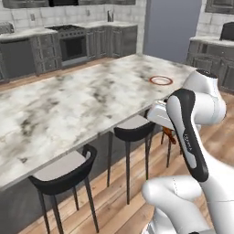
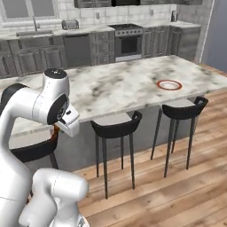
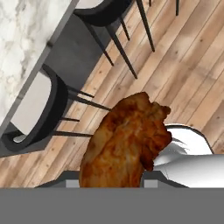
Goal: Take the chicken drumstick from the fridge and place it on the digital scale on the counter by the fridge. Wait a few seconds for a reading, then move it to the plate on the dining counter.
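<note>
Chicken drumstick (image 3: 124, 142) fills the middle of the hand view, a glossy orange-brown lump sitting right at the base of the frame where the fingers come up, so the gripper (image 3: 113, 183) is clamped on it and carrying it off the ground, with wooden floor (image 3: 183, 57) and the legs of a black stool (image 3: 41, 109) far below it. From the left base view, a sliver of that same brown meat peeks out under the white hand (image 1: 169, 135), low beside the counter's edge and above the floorboards. From the right base view it is a small dark-orange patch tucked just beneath the hand (image 2: 55, 133), near the leftmost stool. And over there on the dining counter (image 2: 115, 84), the long white marble top with grey veins, sits the plate (image 2: 169, 84), round, white, red-orange rimmed, lying flat close to the far right end and well apart from the drumstick. The left base view shows that plate (image 1: 161, 80) too, out near the counter's far corner. Stools line the near side of the counter, and behind it runs a wall of grey cabinets with an oven (image 2: 128, 42).
</note>
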